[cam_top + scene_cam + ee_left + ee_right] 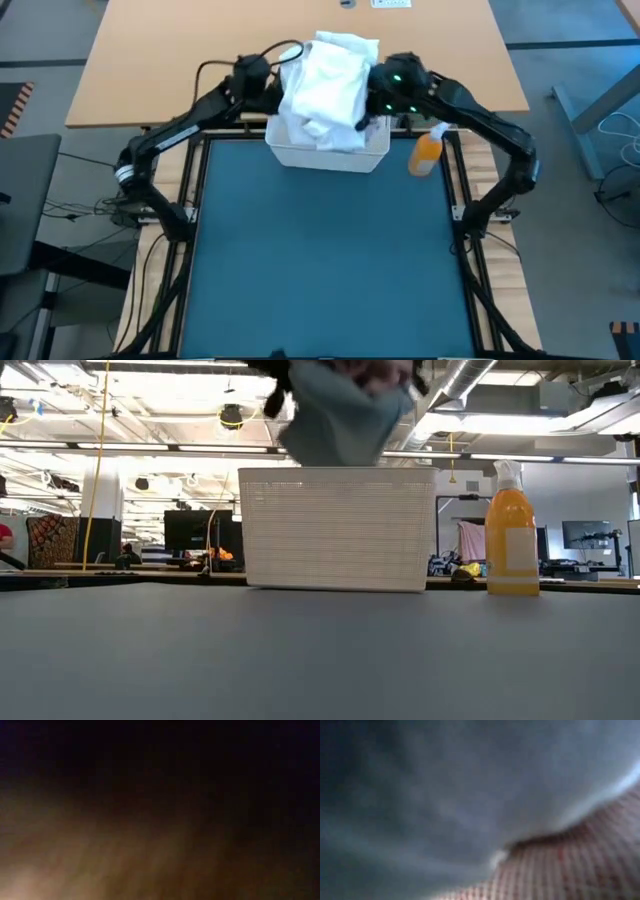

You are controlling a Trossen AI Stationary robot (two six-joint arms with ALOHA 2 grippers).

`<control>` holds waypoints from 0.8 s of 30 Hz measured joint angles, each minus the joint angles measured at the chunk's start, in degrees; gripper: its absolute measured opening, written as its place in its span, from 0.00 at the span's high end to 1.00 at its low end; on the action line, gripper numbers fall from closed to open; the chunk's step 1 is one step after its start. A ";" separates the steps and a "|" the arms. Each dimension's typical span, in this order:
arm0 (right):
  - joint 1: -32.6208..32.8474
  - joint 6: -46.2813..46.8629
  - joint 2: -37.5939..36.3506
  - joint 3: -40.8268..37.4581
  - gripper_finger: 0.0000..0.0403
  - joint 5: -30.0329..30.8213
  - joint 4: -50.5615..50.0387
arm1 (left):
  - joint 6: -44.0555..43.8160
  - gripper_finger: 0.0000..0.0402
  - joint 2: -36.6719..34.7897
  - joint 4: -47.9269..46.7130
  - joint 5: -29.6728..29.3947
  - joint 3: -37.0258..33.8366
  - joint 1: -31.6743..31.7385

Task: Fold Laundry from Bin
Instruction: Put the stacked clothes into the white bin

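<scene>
**Two arms lifting a white garment out of the bin**

Two dark end effectors are flanking a bundle of white cloth (328,85) that is rising above the white plastic bin (328,155) at the far edge of the teal mat (320,260) on the desk. The left end effector (268,82) is pressing into the bundle's left side with its jaws closed; its own camera is showing only darkness, so the cloth seems to be wrapped right over it. The right end effector (372,100) is buried against the bundle's right side, jaws nearly shut, apparently pinching a thin fold of fabric; its wrist view is filled by soft grey-white cloth (460,790) over a gridded surface.

The cloth is looking light, limp and thick with folds, draping and bunching instead of holding any shape, with its lower part hanging into the bin. It is likely to sag and slip between two pinch points, so hems or corners should make the surest holds for spreading it flat. The bin is looking rigid, with finely ribbed walls (340,530) and rounded corners. An orange spray bottle (428,152) with a white trigger head is standing just beside the bin's right end, near enough for a swinging sleeve to topple it.
</scene>
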 joint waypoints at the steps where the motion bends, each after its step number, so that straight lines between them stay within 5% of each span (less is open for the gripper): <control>1: -1.18 -0.55 0.80 0.24 0.86 -0.05 -0.13 | 0.29 0.97 1.37 -0.58 0.80 0.76 1.35; 11: -11.41 -7.41 9.46 0.45 0.86 -2.16 2.75 | 10.29 0.97 13.83 -3.37 7.72 8.26 11.85; 24: -15.62 -10.94 22.47 0.34 0.86 -1.52 2.42 | 23.68 0.96 24.63 -9.17 2.94 9.84 15.39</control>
